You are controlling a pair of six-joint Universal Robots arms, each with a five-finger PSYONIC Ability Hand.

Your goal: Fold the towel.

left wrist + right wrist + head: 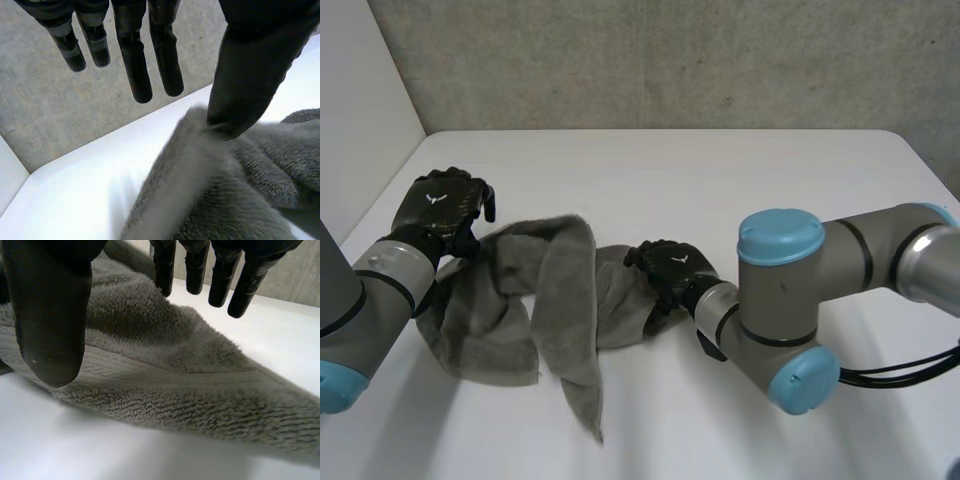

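1. white worktop [740, 170] against a grey concrete wall [670, 60] carries the towel [560, 290]. the towel lies crumpled and twisted near the front, between the two hands, with one narrow tail trailing toward the robot.
2. left hand [445, 205] sits at the towel's far left corner. its fingers [135, 65] are straight and clear of the cloth, and the thumb [250, 85] tip touches the edge. nothing is pinched.
3. right hand [670, 268] is moving at the towel's right end. its fingers [240, 285] are straight above the pile, and the thumb [50, 315] stands apart from them at the near edge. no grip is made.
4. step in hand, as judged: secure two corners so that the cloth can be spread flat before any fold.
5. to do it well:
   - close thumb and fingers on a single layer at an edge, not on a bunch.
   - lift both ends evenly and draw them apart so that the twist drops out.
   - lay the towel flat, then fold.
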